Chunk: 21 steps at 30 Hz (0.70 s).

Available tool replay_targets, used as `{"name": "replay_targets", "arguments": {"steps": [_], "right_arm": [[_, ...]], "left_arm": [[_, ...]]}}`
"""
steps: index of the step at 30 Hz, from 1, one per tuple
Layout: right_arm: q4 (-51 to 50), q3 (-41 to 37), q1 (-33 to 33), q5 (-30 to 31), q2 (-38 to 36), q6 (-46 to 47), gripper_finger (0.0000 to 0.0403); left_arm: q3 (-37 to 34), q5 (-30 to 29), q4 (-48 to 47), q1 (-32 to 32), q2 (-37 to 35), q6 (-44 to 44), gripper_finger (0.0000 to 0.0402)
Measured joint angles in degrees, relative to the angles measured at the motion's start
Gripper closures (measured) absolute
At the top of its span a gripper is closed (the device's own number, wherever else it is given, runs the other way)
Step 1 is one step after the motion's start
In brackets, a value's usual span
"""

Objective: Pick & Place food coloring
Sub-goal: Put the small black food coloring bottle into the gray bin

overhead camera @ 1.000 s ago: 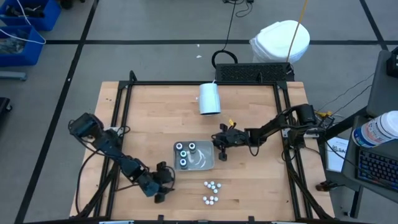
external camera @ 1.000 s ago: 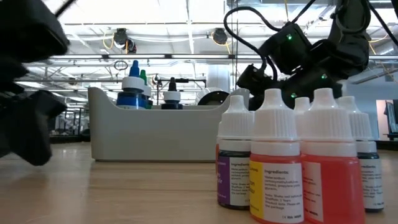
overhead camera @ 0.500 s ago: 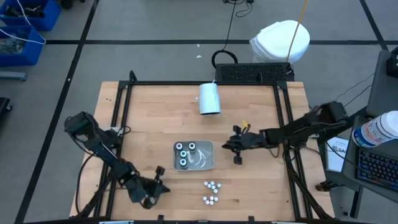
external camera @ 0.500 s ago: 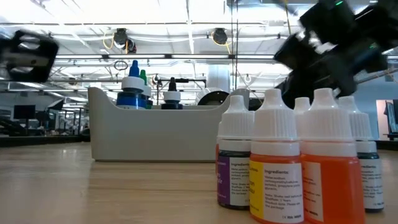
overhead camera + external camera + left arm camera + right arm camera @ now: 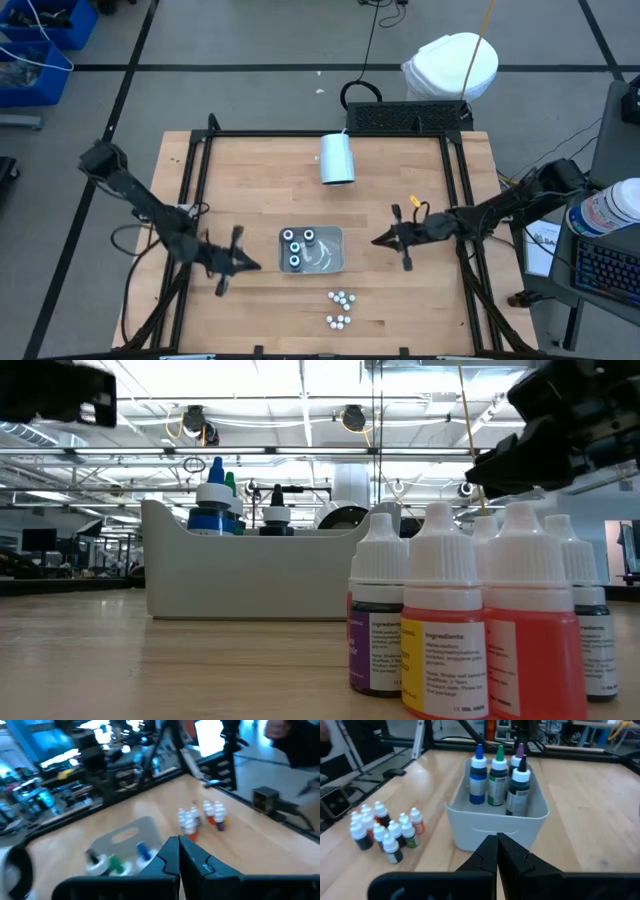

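Note:
The food coloring stands in two lots. Tall bottles (image 5: 495, 777) stand upright in a grey tray (image 5: 325, 262) at mid-table. Several small white-capped bottles (image 5: 340, 308) stand on their bases on the wood just nearer than the tray, also seen as small bottles (image 5: 382, 830) and large in the low view (image 5: 470, 625). My left gripper (image 5: 255, 266) hovers shut to the left of the tray, pointing at it. To the tray's right, my right gripper (image 5: 376, 241) hovers shut and points at the tray too. Both are empty; their own views show the left gripper (image 5: 179, 851) and right gripper (image 5: 497, 845) closed.
A white cylinder cup (image 5: 337, 158) lies toward the table's far edge. A black frame (image 5: 196, 190) runs along the table's sides. Bare wood lies between each gripper and the tray (image 5: 131, 834).
My left gripper has shut, risen from low by the table's near edge and rolled level beside the tray's left side. My right gripper, shut throughout, has drawn back from the tray's right rim toward the table's right edge, rising. The bottles have not moved.

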Motion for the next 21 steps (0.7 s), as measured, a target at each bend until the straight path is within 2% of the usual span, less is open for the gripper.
{"name": "replay_targets", "arguments": {"steps": [6, 10, 14, 21], "right_arm": [[5.53, -2.64, 0.28, 0.01, -0.01, -1.25, 0.0403], [6.68, -2.65, 0.28, -0.07, -0.03, -3.22, 0.0403], [6.75, -2.65, 0.28, -0.30, -0.01, -3.98, 0.0403], [7.44, -2.65, 0.26, -3.23, -0.01, -4.19, 0.0403]], "left_arm": [[-8.32, 0.26, 5.09, 8.80, -9.37, -5.12, 0.0398], [-11.23, 8.28, 3.62, 15.74, -12.04, -5.88, 0.0398], [-11.21, 16.10, 5.65, 19.57, -12.68, -1.81, 0.0398], [-11.21, 15.79, 3.95, 23.56, -12.59, -3.16, 0.0391]]}}
